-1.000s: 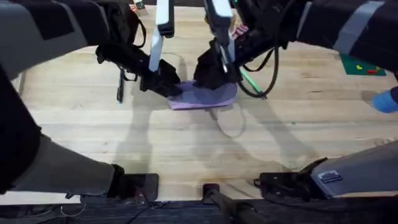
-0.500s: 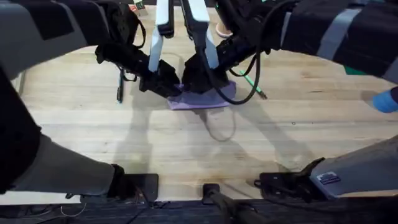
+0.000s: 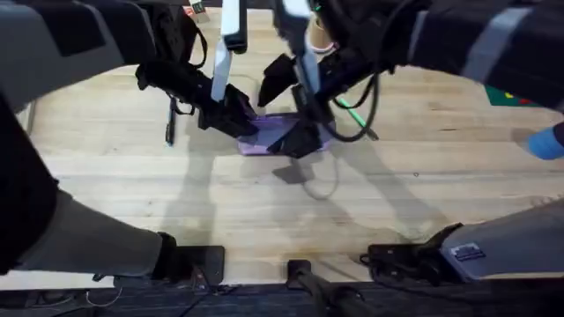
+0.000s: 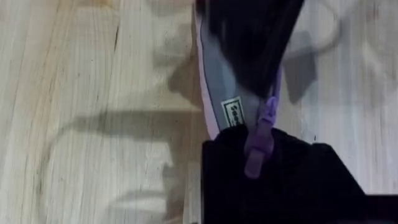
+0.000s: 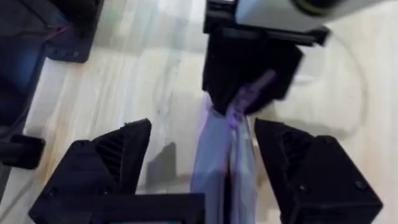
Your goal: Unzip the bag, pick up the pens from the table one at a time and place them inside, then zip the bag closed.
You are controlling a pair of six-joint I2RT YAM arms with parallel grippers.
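Bag (image 3: 282, 134) lay on the table (image 3: 264, 211) near the middle, between both arms. Left gripper (image 3: 249, 125) was clamped on the bag's left end; left wrist view showed the fabric and zipper pull (image 4: 258, 134) disappearing into its black fingers (image 4: 280, 180). Right gripper (image 5: 202, 168) hung just over the bag with fingers (image 5: 106, 168) wide apart and the purple fabric (image 5: 224, 155) running up between them, nothing gripped.

Black pen (image 3: 170, 121) lay left of the bag; green pen (image 3: 357, 117) just right of it, partly under the right arm's cable.

Risks, as I read it:
- Bag looked opened but the mouth was narrow and sagging. If left let go or pulled sideways, the mouth would likely collapse and a pen would land on top, not inside.
- Right arm swinging to the green pen could snag its cable or knock the pen away.
- Left's clamp seemed to include the pull; when zipping, that grip could block the slider.
- Dragging the soft bag could shove it into either pen.
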